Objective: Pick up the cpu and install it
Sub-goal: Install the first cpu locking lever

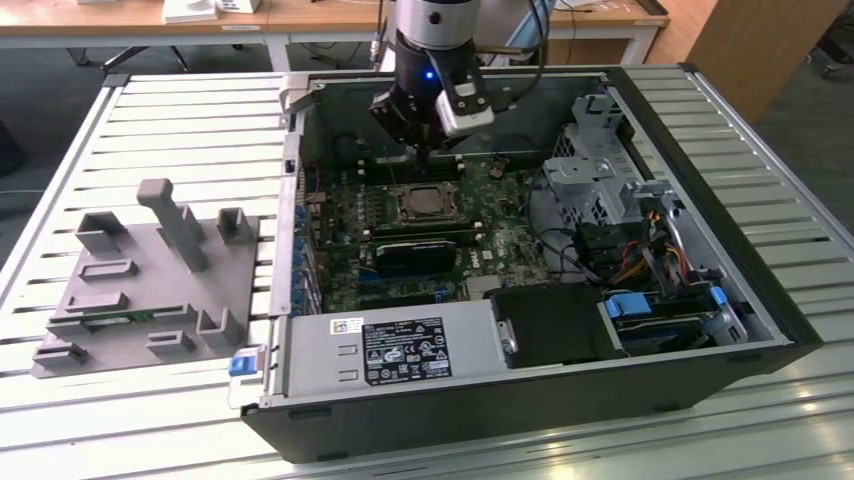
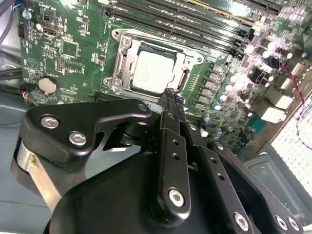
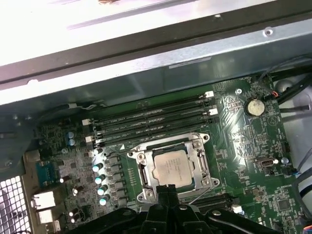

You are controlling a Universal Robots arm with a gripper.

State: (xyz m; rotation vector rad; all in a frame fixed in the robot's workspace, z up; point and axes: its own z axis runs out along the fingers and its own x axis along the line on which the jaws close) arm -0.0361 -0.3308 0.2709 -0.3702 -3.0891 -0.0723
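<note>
- Exterior view first: a slatted metal desk (image 1: pixel 160 120) carries an open computer case (image 1: pixel 534 410) lying on its side, and to the exterior view's left of it sits a grey fixture tray (image 1: pixel 147 280) with upright posts and slots.
- Nearest inside the case is the grey power supply box (image 1: pixel 387 350) with its white label; just to the exterior view's right of it is a black block (image 1: pixel 554 325), and further right a bundle of coloured cables (image 1: pixel 654 250).
- Behind those lies the green motherboard (image 1: pixel 347 215), and seated in its socket at the middle is the cpu (image 1: pixel 424 203), flat and level within the metal frame.
- Above the far side of the board hangs the arm, with the claw (image 1: pixel 424 150) pointing down just past the socket, apart from the chip.
- Far behind the desk stand wooden tables (image 1: pixel 160 25) and grey floor.
- Both wrist views bring the board close: the cpu (image 2: pixel 153 72) (image 3: pixel 170 167) shows its silvery top and thin tan rim, ringed by the socket frame (image 2: pixel 122 61) (image 3: pixel 141 163), with long black memory slots (image 3: pixel 151 119) beside it.
- The second wrist view shows the claw (image 2: pixel 169 97) with fingertips pressed together, clenched on nothing, hovering just beside the socket's edge.
- The first wrist view adds the grey case wall (image 3: pixel 146 63) beyond the slots and a round coin battery (image 3: pixel 254 106), also seen in the second wrist view (image 2: pixel 48 85).
</note>
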